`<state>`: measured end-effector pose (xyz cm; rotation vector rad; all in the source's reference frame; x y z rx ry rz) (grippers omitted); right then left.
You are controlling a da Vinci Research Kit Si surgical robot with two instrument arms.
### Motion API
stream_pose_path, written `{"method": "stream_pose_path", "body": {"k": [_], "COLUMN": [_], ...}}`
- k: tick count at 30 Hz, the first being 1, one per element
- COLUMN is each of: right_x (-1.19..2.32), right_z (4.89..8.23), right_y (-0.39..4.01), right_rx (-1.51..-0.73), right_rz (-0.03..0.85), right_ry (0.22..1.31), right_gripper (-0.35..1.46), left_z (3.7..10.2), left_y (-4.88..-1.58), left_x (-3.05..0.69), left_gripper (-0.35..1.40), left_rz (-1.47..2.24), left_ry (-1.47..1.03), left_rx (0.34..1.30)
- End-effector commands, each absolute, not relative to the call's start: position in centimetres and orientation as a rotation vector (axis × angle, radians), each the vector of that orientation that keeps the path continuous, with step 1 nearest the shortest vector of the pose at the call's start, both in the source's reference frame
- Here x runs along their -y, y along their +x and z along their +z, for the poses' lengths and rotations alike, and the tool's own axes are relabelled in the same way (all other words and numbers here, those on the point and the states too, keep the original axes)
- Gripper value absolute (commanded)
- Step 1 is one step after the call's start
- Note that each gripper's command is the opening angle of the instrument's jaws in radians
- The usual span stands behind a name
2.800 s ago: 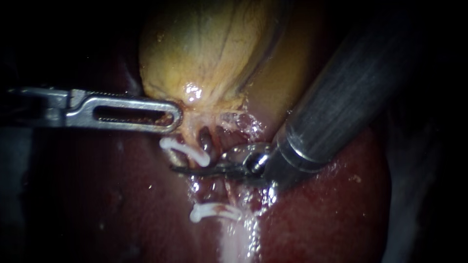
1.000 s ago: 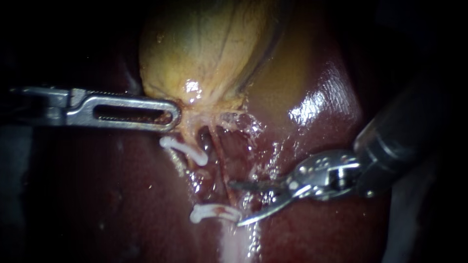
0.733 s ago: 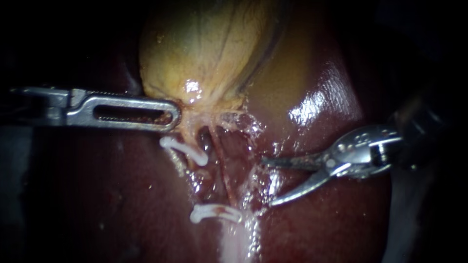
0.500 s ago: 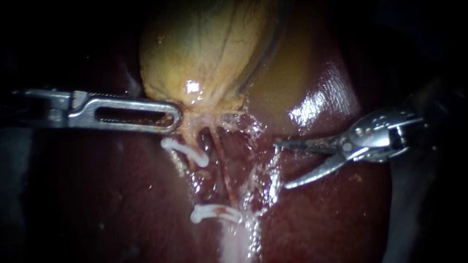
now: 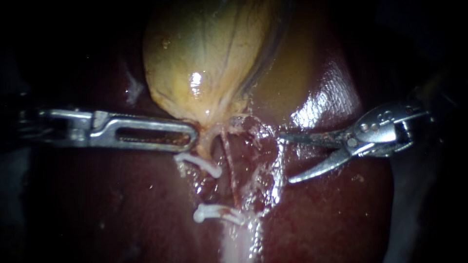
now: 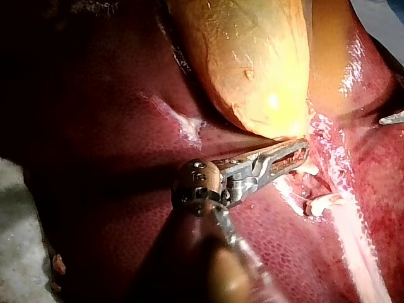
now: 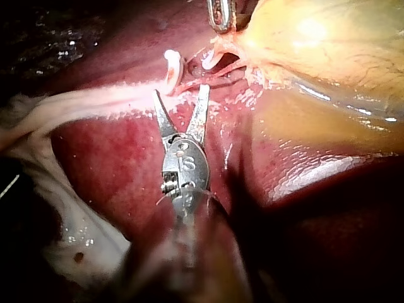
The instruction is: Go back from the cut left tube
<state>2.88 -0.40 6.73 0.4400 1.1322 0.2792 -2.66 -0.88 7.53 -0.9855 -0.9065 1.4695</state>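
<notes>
Right claw (image 5: 286,159) agape, seemingly above liver (image 5: 341,209)

Mostly blackness round the edges tbh, just a pale grey surface (image 6: 19,240), some bluish cloth (image 6: 386,17), hard glinting light

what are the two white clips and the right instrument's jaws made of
Upper clip and lower clip: probably plastic. They are opaque white, smooth and rounded, with a soft wet sheen and no metallic glint.
Right instrument: its open jaws look like polished metal, silvery with sharp bright highlights. Dark reddish smears dull one jaw.
</notes>
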Motion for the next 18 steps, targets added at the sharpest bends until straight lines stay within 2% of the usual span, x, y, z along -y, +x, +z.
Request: {"method": "stream_pose_path", "body": {"k": [1, 6, 18], "right_x": [0.4, 0.39, 0.38], "right_z": [6.73, 6.73, 6.72], "right_y": [2.88, 2.88, 2.88], "right_rx": [-1.132, -1.133, -1.138], "right_rz": [0.279, 0.274, 0.277], "right_ry": [0.44, 0.437, 0.436], "right_gripper": [1.43, 1.43, 1.43], "left_z": [7.54, 7.63, 7.67], "left_y": [-2.69, -2.8, -2.81], "left_x": [0.88, 0.85, 0.83], "left_gripper": [-0.35, -0.35, -0.35], "left_rz": [1.471, 1.473, 1.476], "left_ry": [-0.984, -0.985, -0.982], "left_rx": [0.908, 0.911, 0.911]}}
